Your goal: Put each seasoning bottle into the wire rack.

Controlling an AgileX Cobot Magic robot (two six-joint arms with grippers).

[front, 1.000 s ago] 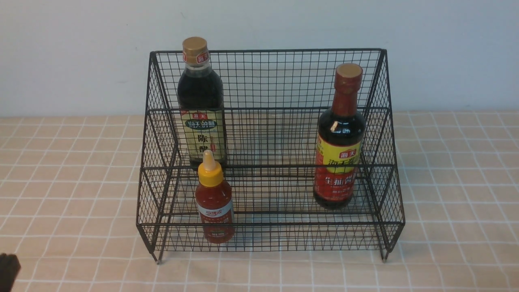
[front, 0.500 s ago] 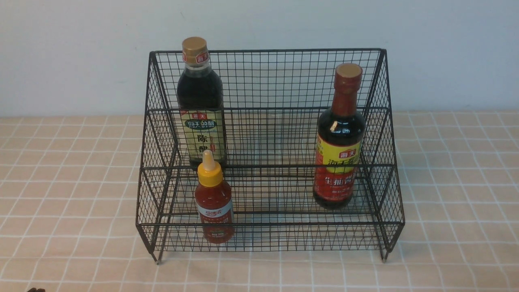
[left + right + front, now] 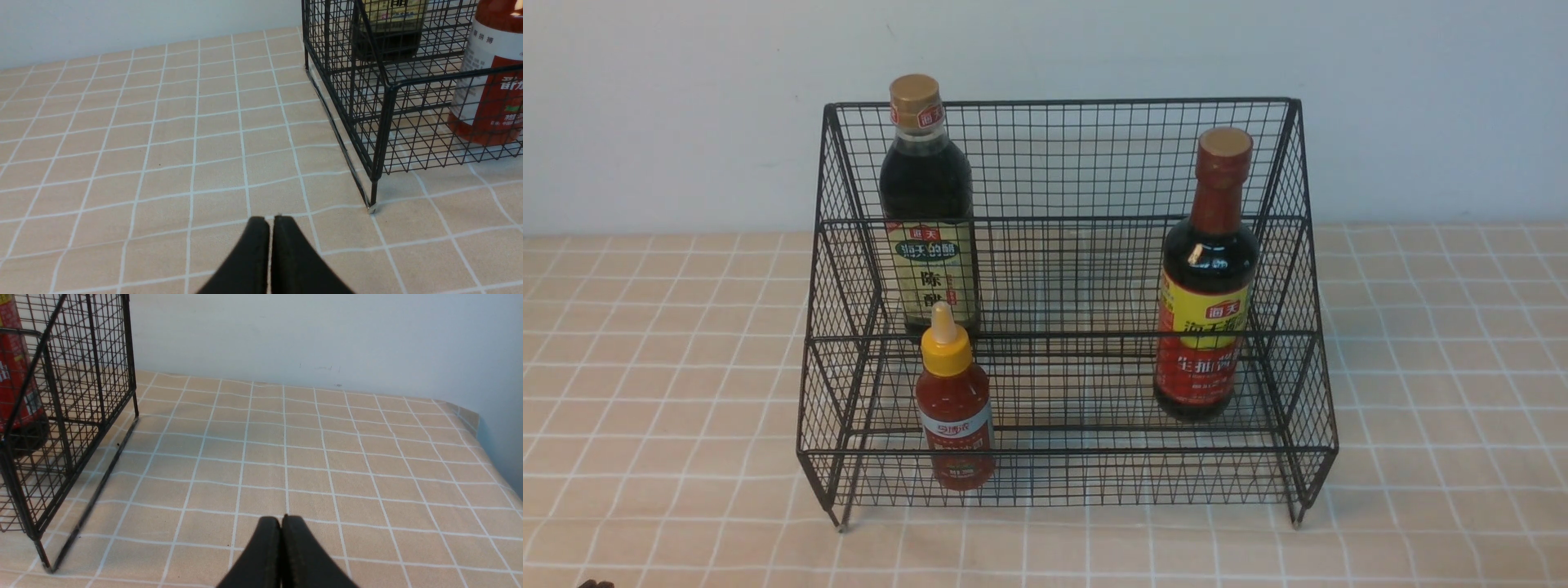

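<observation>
Rack: wire rack (image 3: 1068,155) stands on the checked surface (image 3: 1437,408), back to the wall, all four feet down.
Upper tier: tall dark bottle with gold cap (image 3: 929,212) stands upright at the robot's left end, close to the side mesh.
Lower tier, left: small red sauce bottle (image 3: 955,408) stands upright just behind the front rail, in front of the tall one.
Lower tier, right: dark bottle with red neck (image 3: 1207,286) stands upright near the right side mesh.
Left claw: left claw (image 3: 271,222) has its fingers pressed together with nothing between them; it hangs low over bare surface, off the rack's front left corner.
Right claw: right claw (image 3: 281,522) is likewise closed tight and empty, over open surface beside the rack's right side.
Progress: you have no bottle left outside the rack, so the task looks finished.
Risk one: left claw sits near the rack's corner leg; a sideways swing toward it could knock the rack and rock the bottles.
Risk two: the small red sauce bottle stands nearest the front rail; a jolt to the rack would most likely tip that one first.
Risk three: the two tall bottles look top-heavy on open mesh; keep your retreat slow and away from the rack.
</observation>
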